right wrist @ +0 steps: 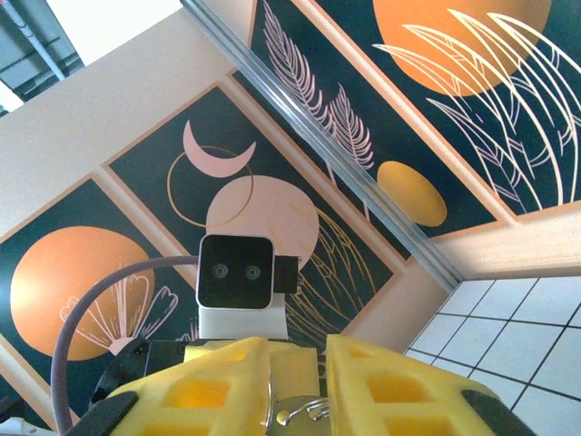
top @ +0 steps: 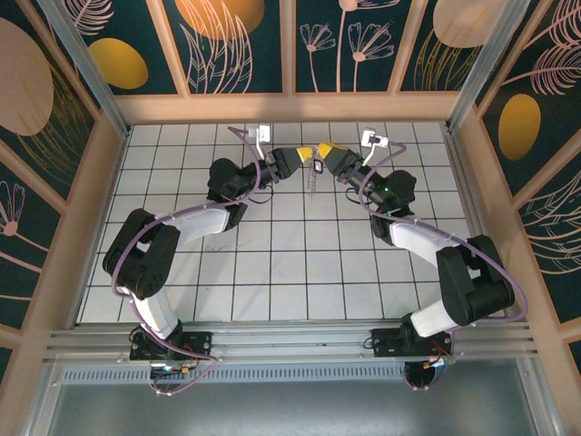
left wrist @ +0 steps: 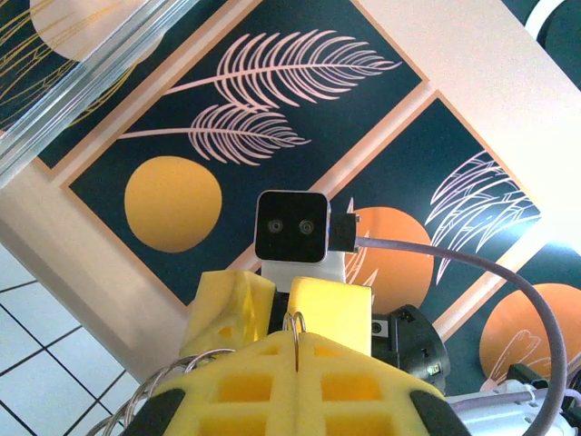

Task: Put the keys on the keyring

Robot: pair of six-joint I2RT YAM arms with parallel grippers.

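Observation:
Both grippers meet tip to tip, raised above the far middle of the table. My left gripper (top: 303, 155) (left wrist: 298, 338) is shut on the keyring (left wrist: 296, 321), whose thin double wire pokes out above the closed yellow pads. Part of the keyring (top: 313, 185) hangs down below the tips. My right gripper (top: 326, 153) (right wrist: 298, 352) faces it with its jaws narrowly apart. A silvery key (right wrist: 304, 413) spans the gap between its pads, with the ring wire (right wrist: 270, 392) beside it. The right gripper's fingers (left wrist: 231, 300) sit just behind the ring in the left wrist view.
The white tiled table (top: 290, 272) lies below, walled by wooden borders (top: 290, 107) and dark patterned panels. More thin wire loops (left wrist: 168, 381) curve at the lower left of the left wrist view. Both arms arch inward from their bases at the near edge.

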